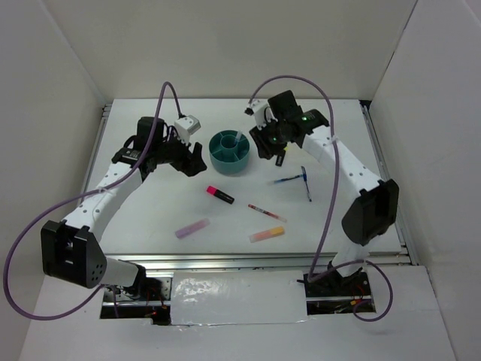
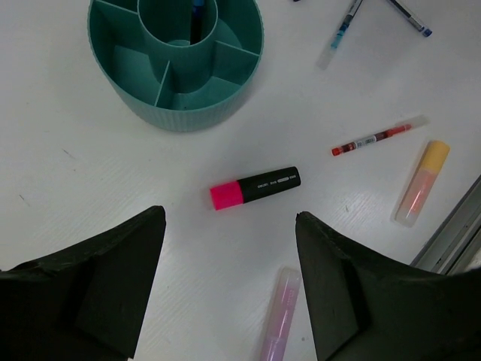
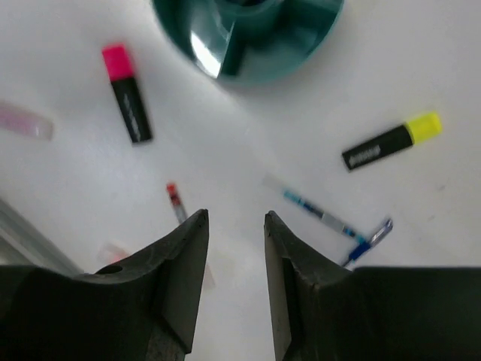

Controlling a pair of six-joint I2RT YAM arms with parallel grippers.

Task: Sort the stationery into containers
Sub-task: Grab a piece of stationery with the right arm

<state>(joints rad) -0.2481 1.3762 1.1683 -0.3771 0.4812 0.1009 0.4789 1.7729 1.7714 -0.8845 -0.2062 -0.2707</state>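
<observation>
Yellow-capped highlighter [image 3: 391, 143] shows in right wrist view, not left.

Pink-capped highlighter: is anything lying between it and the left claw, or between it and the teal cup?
Nothing visible does. In the left wrist view the pink-capped highlighter lies on the table just ahead of the left gripper, whose fingers stand open and empty. Only bare surface separates it from the teal organizer.

white table [image 1: 225, 226], white walls [image 1: 240, 53], metal rail [image 1: 248, 260]
</observation>
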